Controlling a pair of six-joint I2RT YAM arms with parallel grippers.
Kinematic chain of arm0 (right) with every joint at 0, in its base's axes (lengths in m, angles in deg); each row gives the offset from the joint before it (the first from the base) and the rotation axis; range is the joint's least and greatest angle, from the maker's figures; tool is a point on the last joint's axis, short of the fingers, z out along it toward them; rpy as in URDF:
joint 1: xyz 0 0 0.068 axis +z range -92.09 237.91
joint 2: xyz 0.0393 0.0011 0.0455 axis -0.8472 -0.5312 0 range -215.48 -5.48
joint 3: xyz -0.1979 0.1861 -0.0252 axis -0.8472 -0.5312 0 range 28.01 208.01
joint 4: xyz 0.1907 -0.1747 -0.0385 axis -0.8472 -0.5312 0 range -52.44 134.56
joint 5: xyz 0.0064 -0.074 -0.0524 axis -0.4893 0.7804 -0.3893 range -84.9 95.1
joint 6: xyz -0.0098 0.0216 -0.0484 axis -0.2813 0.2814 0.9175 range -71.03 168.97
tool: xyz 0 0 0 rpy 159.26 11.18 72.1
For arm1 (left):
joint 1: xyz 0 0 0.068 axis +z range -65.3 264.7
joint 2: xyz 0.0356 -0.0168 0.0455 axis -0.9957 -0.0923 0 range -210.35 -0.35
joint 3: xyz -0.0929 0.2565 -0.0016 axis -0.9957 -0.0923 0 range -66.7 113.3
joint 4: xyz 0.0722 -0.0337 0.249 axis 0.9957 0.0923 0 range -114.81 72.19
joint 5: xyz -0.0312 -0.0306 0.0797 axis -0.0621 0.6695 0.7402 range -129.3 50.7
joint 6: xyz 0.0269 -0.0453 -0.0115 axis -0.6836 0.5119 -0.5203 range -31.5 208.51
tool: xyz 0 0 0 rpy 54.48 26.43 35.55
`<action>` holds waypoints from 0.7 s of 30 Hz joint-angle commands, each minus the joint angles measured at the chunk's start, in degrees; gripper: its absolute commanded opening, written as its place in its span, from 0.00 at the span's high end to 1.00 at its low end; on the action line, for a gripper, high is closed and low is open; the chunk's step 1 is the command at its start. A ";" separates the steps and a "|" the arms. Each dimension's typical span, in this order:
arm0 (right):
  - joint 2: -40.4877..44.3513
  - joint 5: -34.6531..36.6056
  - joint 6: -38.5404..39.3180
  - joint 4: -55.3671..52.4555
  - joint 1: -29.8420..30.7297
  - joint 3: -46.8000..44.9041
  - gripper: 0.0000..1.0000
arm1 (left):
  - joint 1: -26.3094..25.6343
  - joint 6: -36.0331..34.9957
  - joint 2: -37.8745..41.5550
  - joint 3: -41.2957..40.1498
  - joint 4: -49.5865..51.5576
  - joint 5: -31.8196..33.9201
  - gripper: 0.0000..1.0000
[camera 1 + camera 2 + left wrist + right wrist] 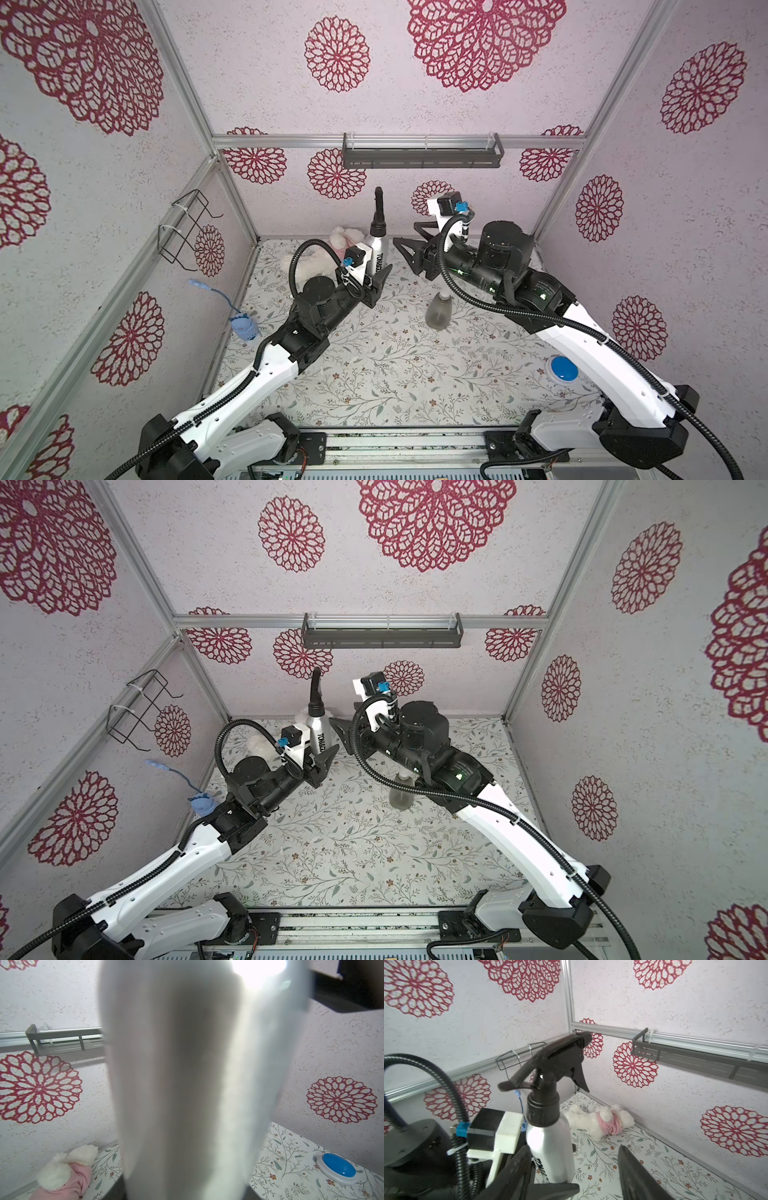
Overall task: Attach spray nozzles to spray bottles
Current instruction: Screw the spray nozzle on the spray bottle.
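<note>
Near the back wall, at about twelve o'clock on the table [374,374], the left gripper [380,282] is clenched on the lower body of the silver bottle [378,253], its fingers [385,272] pressed against the metal on both sides; the left wrist view shows a blurred pale column down the middle of the frame, so the contact itself is hard to make out there. Just to three o'clock of it the right gripper [409,245] has its fingers [633,1172] spread apart and holds nothing, standing close beside the bottle without touching it. That bottle stands upright, long axis vertical, black lettering running along its side. On its neck sits the black nozzle [554,1064], collar down on the mouth, spout and trigger pointing toward the back wall. Well apart, near the table's middle at roughly three o'clock of the left gripper, the smoky bottle [439,311] stands with its neck up; in a top view [402,789] the right arm covers part of it, and what caps it is too small to tell. A white plush toy [600,1120] lies by the back wall, partly hidden behind the left arm in both top views
</note>
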 commanded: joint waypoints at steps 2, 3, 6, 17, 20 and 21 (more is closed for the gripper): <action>-1.97 -13.78 -2.23 2.49 -2.65 3.75 0.32 | 0.12 -0.87 0.47 0.58 -1.12 -3.73 0.98; -2.46 -15.88 -2.61 3.26 -3.45 4.03 0.32 | 0.17 -0.82 0.39 0.64 -0.93 -4.11 0.98; -4.02 -18.57 -3.47 4.29 -4.71 5.30 0.31 | 0.17 -0.80 0.42 0.64 -1.03 -4.36 0.98; -9.18 -21.42 -4.71 4.67 -5.60 10.61 0.45 | 0.17 -1.02 0.03 0.30 -1.10 -5.26 0.98; -9.27 -22.11 -5.28 5.01 -5.70 10.67 0.47 | 0.17 -1.05 -0.15 0.20 -1.26 -5.20 0.98; -9.35 -22.58 -5.42 5.10 -5.78 10.74 0.49 | 0.17 -1.07 -0.19 0.20 -1.35 -5.28 0.98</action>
